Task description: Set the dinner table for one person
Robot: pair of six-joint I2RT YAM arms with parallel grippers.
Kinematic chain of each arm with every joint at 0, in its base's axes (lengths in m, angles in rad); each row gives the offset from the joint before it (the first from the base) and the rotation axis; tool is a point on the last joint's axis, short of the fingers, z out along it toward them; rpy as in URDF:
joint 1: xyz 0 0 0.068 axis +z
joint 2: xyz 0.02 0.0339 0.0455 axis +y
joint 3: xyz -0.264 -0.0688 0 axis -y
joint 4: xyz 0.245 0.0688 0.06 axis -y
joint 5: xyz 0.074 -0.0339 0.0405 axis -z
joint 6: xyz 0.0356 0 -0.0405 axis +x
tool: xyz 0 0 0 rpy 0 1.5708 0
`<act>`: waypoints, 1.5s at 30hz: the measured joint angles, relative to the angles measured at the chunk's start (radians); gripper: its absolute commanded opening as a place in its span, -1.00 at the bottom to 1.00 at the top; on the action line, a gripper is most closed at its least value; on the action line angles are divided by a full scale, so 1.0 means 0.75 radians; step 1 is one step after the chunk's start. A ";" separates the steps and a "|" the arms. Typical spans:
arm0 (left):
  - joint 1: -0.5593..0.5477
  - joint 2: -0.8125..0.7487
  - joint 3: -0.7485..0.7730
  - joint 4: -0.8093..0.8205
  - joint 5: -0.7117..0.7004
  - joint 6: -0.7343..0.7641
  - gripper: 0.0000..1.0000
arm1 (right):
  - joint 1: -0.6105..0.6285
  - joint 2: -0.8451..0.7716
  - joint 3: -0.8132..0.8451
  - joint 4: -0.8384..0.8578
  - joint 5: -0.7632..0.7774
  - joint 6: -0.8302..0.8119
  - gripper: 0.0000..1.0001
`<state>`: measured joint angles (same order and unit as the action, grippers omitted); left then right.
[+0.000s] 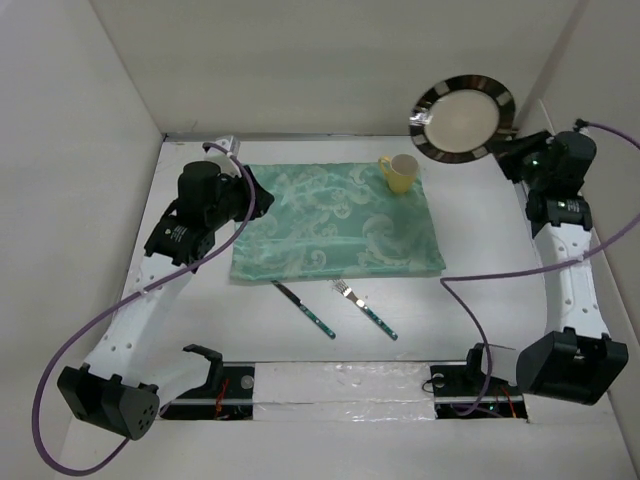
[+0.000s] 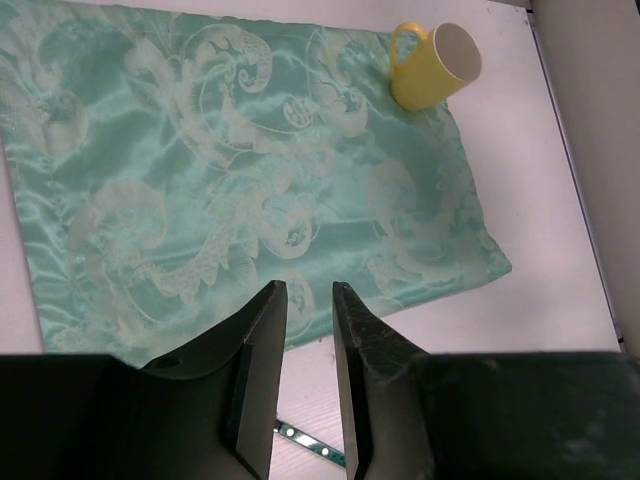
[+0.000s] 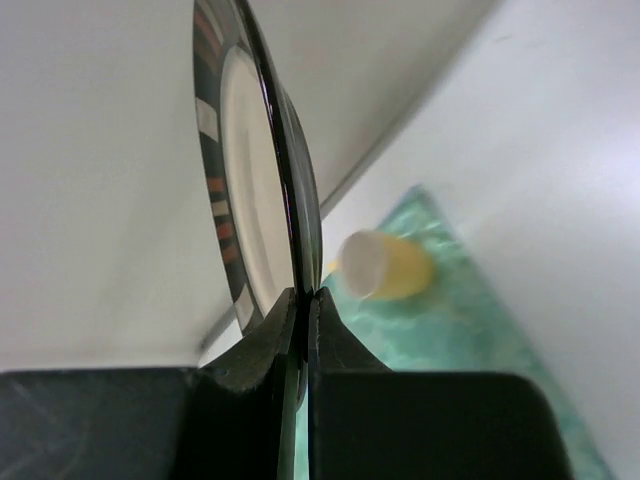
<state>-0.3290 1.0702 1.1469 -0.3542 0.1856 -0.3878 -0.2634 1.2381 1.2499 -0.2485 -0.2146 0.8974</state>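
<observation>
The right claw [image 3: 303, 295] is clenched on the rim of a plate [image 3: 250, 170], holding it up at a tilt, off the counter [image 1: 480, 230], by the back panel near the far right corner; seen from above, the plate shows a dark banded rim and a pale middle. The left claw [image 2: 305, 290] is released, its jaws a narrow gap apart with nothing between them, hovering at the left edge of a green cloth [image 2: 230, 180]. The cloth lies flat in the middle of the counter, which is white, walled by white panels and lies under everything here. A yellow mug [image 2: 432, 68] stands on the cloth's far right corner. Just off the cloth's near edge a knife [image 1: 303, 310] and a fork [image 1: 365, 309] lie on the bare counter, side by side but apart, both slanted
</observation>
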 measured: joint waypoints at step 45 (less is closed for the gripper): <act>0.008 -0.228 -0.148 -0.094 -0.072 0.017 -0.51 | 0.850 0.754 -0.439 0.727 -0.079 0.205 -1.00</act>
<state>-0.3229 0.8993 1.0363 -0.4248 0.1314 -0.3752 0.3744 1.8038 0.9207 0.2970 -0.2741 1.0512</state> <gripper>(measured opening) 0.243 0.046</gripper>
